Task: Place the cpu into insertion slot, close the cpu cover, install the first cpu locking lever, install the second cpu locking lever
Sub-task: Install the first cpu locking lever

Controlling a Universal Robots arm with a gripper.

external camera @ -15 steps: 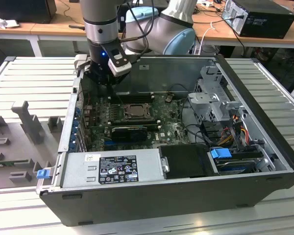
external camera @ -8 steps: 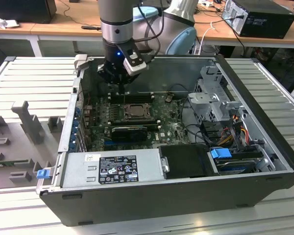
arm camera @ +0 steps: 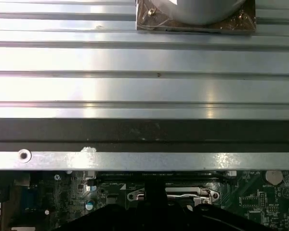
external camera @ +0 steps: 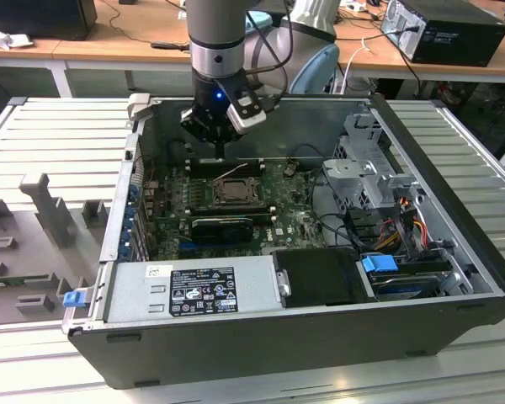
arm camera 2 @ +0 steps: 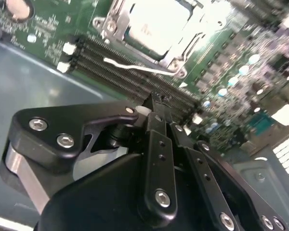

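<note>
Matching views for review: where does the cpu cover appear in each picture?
Exterior view: cpu cover mid-motherboard, just below the gripper.
Second wrist view: silvery frame beyond the black gripper.
First wrist view: silvery frame at the bottom centre, partly hidden by the gripper.
Shared landmark: the green motherboard.

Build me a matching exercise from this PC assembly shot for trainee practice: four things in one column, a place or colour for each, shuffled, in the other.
Things:
1. cpu
2. gripper
3. power supply
4. blue tab

Descriptions:
A. grey box with a label along the case's near edge
B. coloured piece towards the exterior view's right
C. bright silver top, lying inside the metal socket frame
D. black, hanging just above the motherboard beside the socket

Pairs: 1-C, 2-D, 3-A, 4-B
</note>
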